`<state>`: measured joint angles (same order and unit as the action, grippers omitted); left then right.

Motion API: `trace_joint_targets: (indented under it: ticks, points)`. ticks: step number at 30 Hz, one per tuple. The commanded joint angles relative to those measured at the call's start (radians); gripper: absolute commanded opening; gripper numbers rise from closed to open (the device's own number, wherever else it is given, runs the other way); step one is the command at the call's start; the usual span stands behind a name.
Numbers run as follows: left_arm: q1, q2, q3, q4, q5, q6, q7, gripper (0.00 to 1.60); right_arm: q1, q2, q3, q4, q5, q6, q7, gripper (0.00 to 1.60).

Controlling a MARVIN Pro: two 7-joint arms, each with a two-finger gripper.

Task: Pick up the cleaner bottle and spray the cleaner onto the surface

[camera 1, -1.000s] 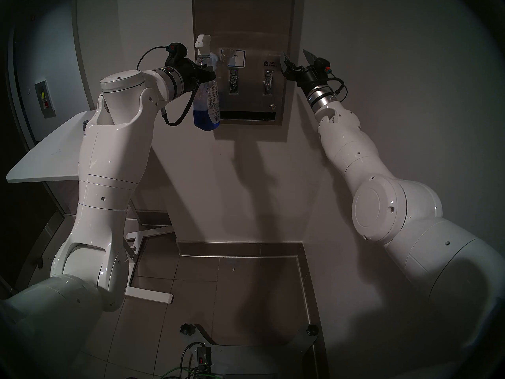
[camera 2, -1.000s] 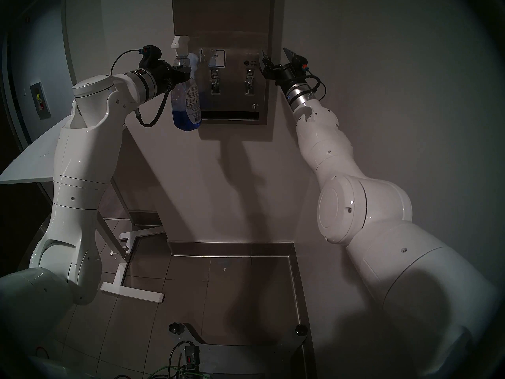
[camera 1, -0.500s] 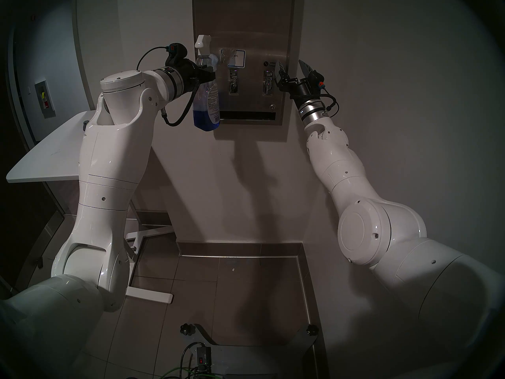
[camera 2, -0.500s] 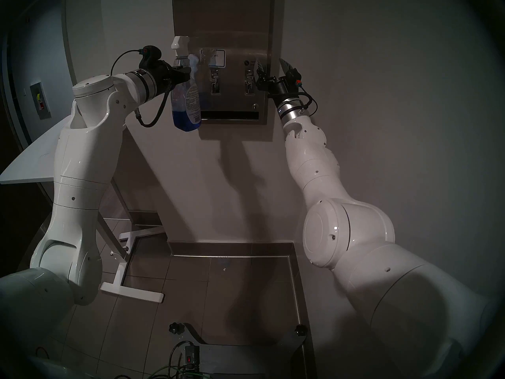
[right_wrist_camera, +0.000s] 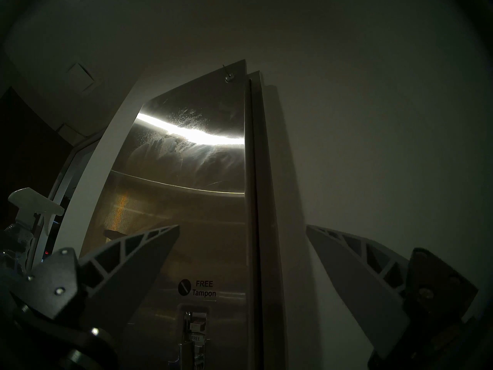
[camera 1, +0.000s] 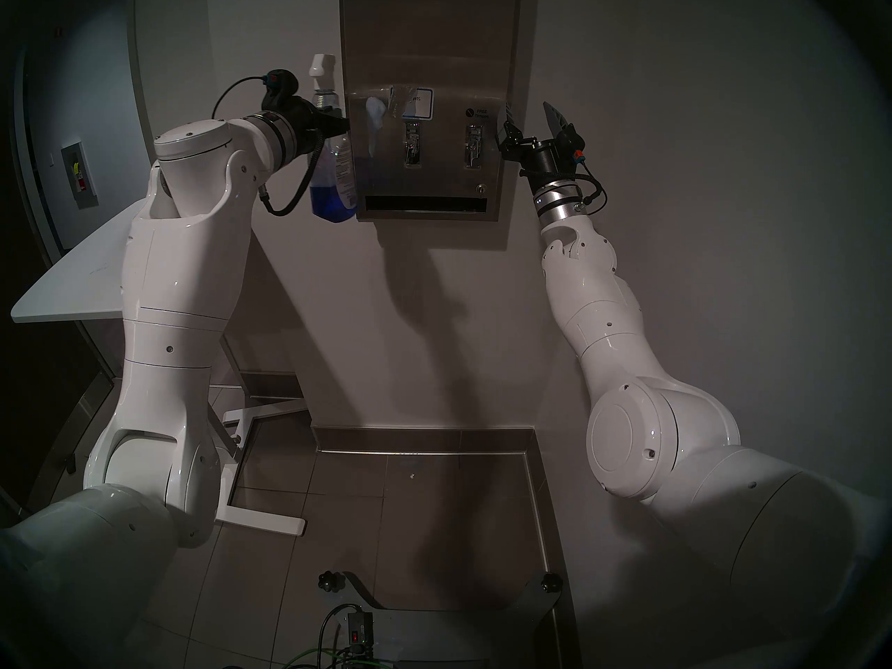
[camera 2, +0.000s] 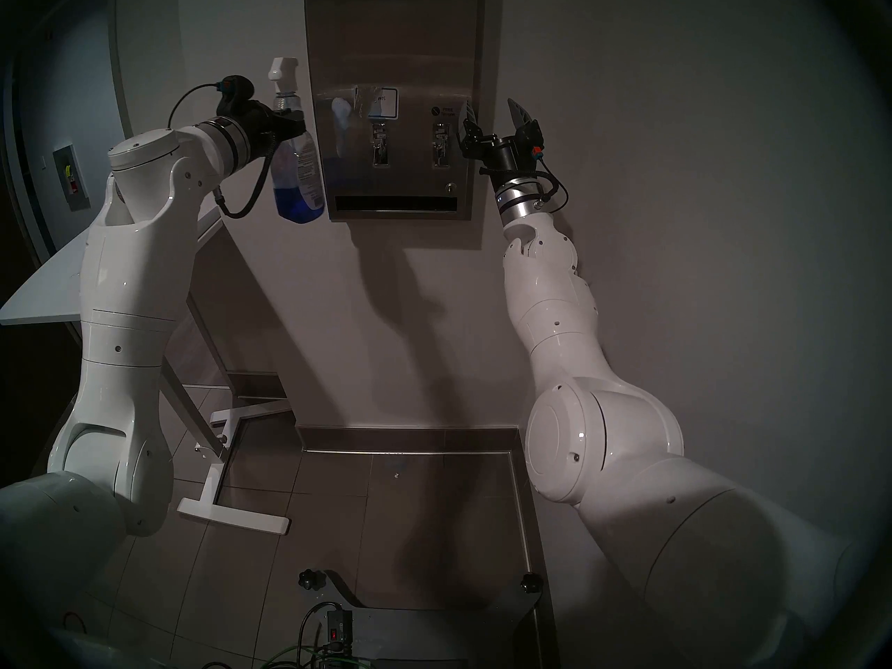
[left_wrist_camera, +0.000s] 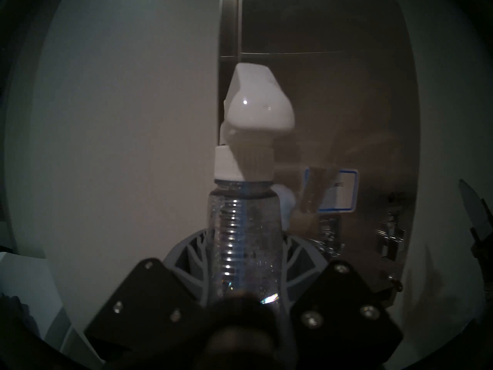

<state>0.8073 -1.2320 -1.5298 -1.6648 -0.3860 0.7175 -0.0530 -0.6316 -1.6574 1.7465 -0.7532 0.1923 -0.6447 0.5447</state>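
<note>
My left gripper is shut on the neck of the cleaner bottle, held upright just left of the steel dispenser. The bottle is clear with blue liquid at the bottom and a white nozzle. In the left wrist view the grey fingers clamp the ribbed neck. A pale foamy streak of cleaner sits on the dispenser front, left of the blue-bordered sticker. My right gripper is open and empty at the dispenser's right edge, also in its wrist view.
A white table stands at the left behind my left arm, its foot on the tiled floor. The dispenser has two lever slots, a keyhole and a dark slot. White wall surrounds it.
My left arm has carried the bottle to the left, off the dispenser front, uncovering the foam streak. My right gripper has dropped lower beside the dispenser's right edge and stays open.
</note>
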Motion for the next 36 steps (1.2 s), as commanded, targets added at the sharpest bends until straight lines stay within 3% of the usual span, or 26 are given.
trace_joint_targets:
  ticks: [1,10,20,28,33,36]
  points:
    - [-0.05,0.044,-0.062,-0.085,0.056,-0.01,0.083,0.0,-0.012,-0.016,-0.009,-0.106,-0.019,0.008,-0.023,1.6]
    - [0.005,0.092,-0.136,-0.141,0.143,0.037,0.229,0.0,-0.048,-0.028,-0.022,-0.164,-0.045,0.05,-0.049,1.6]
    - [0.143,0.107,-0.259,-0.224,0.208,0.134,0.38,0.0,-0.094,-0.044,-0.037,-0.26,-0.082,0.143,-0.091,1.6]
    - [0.26,0.077,-0.352,-0.269,0.205,0.182,0.43,0.0,-0.133,-0.064,-0.054,-0.351,-0.12,0.252,-0.141,1.6]
    - [0.288,0.061,-0.389,-0.268,0.188,0.162,0.426,0.0,-0.152,-0.074,-0.063,-0.398,-0.144,0.314,-0.169,1.6]
    - [0.313,0.056,-0.418,-0.251,0.17,0.112,0.399,0.0,-0.166,-0.081,-0.071,-0.436,-0.165,0.367,-0.195,1.6]
